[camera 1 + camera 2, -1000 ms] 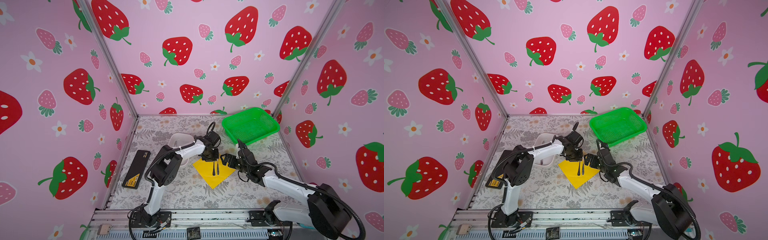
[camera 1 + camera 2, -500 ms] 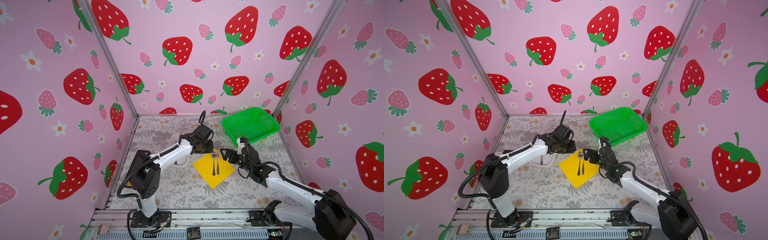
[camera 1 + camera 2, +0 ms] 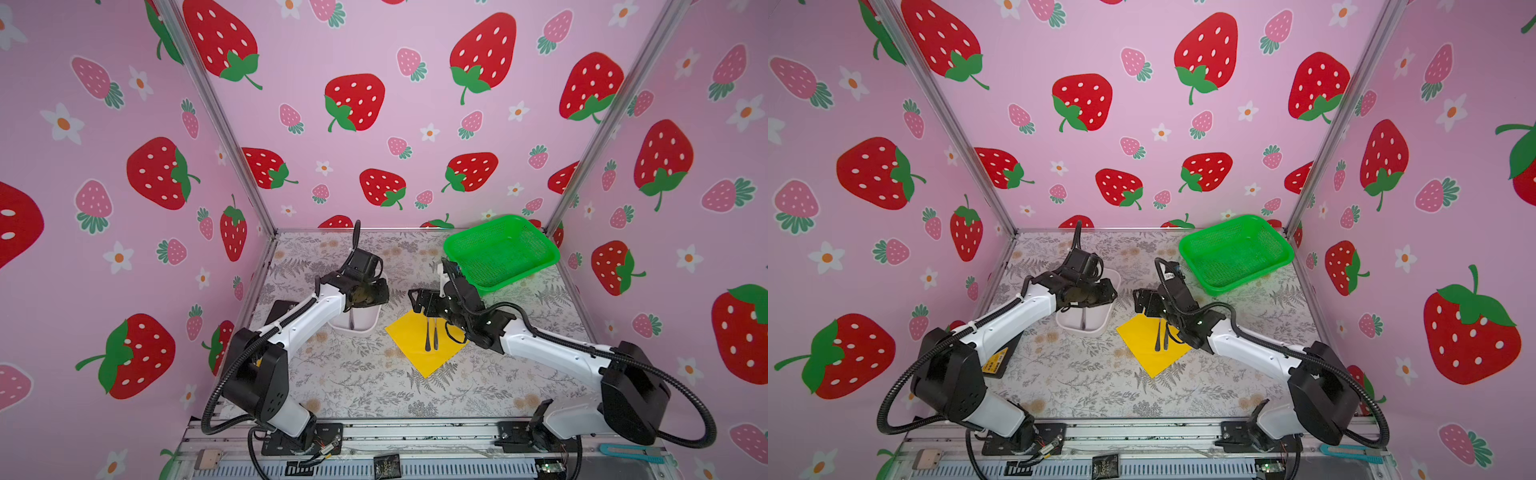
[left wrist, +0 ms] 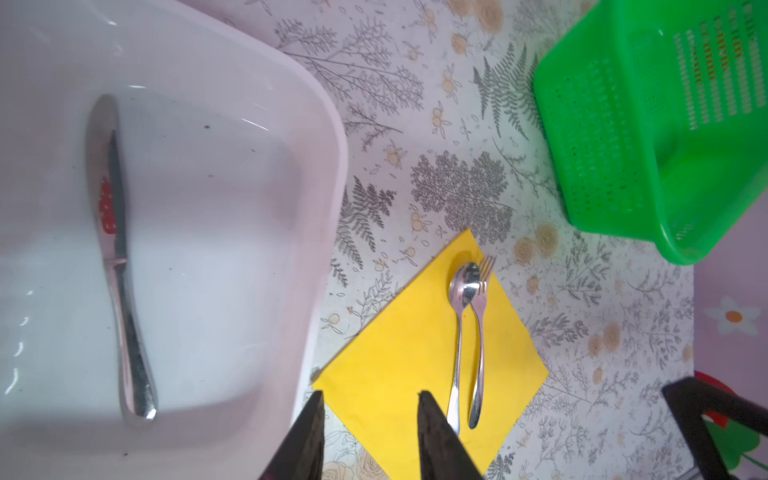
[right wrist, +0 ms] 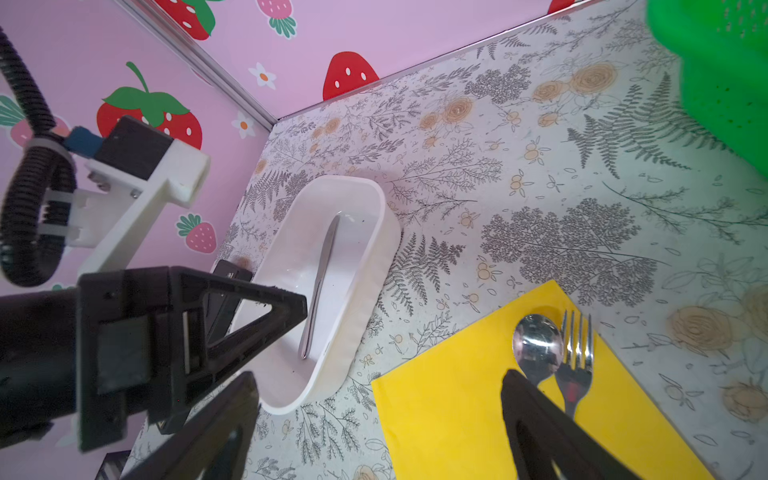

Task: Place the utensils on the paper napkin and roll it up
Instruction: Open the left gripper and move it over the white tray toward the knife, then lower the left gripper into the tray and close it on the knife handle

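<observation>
Swinging off the yellow paper napkin [image 3: 405,337], the left fingers [image 4: 308,439], apart like the right fingers [image 5: 536,407], now hover by the white plastic tub's [image 4: 249,187] last steel knife [image 4: 116,257].

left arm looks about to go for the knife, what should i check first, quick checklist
1. Knife lying flat and alone in the white tub: ok.
2. Left gripper open and empty: ok.
3. Left gripper lined up over the knife: not ok; in the left wrist view the knife lies well to one side of the fingers.
4. Spoon and fork side by side on the paper napkin, with bare paper beside them: ok.
5. Right gripper open and apart from the white tub: ok.
</observation>
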`<action>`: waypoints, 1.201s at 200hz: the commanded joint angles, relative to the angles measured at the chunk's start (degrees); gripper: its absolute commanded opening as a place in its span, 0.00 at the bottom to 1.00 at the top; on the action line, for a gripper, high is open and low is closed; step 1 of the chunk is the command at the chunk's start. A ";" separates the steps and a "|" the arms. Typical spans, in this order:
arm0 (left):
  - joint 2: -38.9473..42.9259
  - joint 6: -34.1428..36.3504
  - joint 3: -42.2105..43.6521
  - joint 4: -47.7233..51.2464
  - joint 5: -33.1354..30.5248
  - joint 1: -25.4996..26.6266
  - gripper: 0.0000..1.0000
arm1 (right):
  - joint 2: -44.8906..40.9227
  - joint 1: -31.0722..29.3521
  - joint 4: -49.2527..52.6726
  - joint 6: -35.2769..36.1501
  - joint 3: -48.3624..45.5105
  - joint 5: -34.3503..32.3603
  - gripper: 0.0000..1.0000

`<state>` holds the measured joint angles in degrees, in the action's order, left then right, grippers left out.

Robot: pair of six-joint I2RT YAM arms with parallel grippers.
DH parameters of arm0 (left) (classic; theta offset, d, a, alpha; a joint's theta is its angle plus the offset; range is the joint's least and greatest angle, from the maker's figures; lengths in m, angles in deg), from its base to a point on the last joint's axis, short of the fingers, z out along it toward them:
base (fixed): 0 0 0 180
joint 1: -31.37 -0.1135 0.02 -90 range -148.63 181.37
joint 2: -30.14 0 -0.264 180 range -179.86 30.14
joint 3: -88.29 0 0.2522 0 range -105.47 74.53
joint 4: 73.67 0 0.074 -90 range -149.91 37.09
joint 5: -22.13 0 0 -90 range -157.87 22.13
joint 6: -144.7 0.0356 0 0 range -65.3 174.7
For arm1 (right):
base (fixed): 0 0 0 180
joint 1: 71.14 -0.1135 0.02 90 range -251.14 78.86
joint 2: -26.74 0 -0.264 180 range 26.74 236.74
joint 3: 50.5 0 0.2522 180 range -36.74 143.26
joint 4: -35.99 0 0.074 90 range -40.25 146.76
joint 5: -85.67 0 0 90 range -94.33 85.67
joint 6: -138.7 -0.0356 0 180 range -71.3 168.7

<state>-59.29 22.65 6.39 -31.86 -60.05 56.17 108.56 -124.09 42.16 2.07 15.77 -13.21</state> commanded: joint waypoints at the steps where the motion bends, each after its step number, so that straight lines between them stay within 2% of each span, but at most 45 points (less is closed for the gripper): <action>1: 0.75 2.89 1.46 0.16 2.99 -4.50 0.39 | 2.59 -1.57 1.92 1.54 3.22 -2.28 0.93; 29: -0.68 3.14 1.73 0.42 4.74 -9.87 0.39 | 6.36 -2.95 2.60 3.82 6.60 -2.06 0.93; 66: -3.26 3.29 0.01 1.95 2.82 -13.27 0.39 | 9.50 -3.38 2.15 7.46 9.25 -0.24 0.93; 138: -10.13 6.99 -6.73 9.40 -3.02 -13.90 0.40 | 11.16 -3.45 1.53 9.39 8.36 4.94 0.94; 161: -11.84 7.77 -8.50 11.53 -7.75 -14.09 0.39 | 11.69 -3.33 1.75 10.16 8.54 4.86 0.95; 228: -18.10 12.38 -11.30 14.41 -3.50 -13.98 0.36 | 14.98 -3.37 -2.34 7.82 8.55 12.87 0.95; 240: -19.93 13.10 -12.82 16.31 -5.07 -13.60 0.35 | 15.42 -3.38 -2.49 7.29 8.52 13.41 0.95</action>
<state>-76.49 32.68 -2.85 -19.81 -64.45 42.09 122.70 -127.24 41.42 10.83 24.21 -2.70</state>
